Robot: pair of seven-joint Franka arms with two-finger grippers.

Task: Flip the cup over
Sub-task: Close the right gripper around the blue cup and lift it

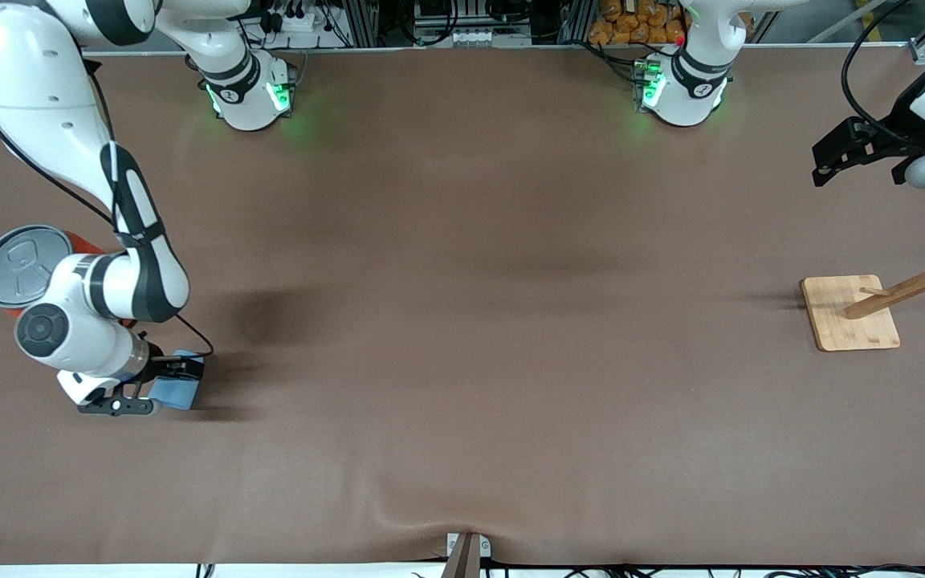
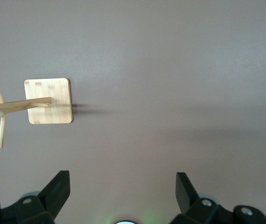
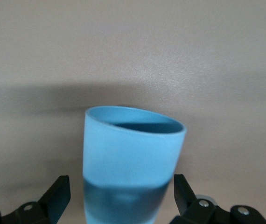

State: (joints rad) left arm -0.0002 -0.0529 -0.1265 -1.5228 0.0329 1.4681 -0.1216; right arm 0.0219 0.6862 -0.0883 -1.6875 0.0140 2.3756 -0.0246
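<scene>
The small light-blue cup [image 1: 183, 395] is on the table near the right arm's end, with its darker blue mouth facing away from the wrist. In the right wrist view the cup [image 3: 133, 144] fills the space between the two black fingers, with a small gap on each side. My right gripper [image 1: 177, 387] [image 3: 122, 191] is low at the table, open around the cup's base end. My left gripper [image 1: 825, 164] [image 2: 122, 186] is open and empty, waiting in the air at the left arm's end of the table.
A large orange can with a grey lid [image 1: 17, 265] stands beside the right arm, farther from the front camera than the cup. A wooden peg rack on a square base [image 1: 852, 315] stands at the left arm's end and also shows in the left wrist view [image 2: 49, 100].
</scene>
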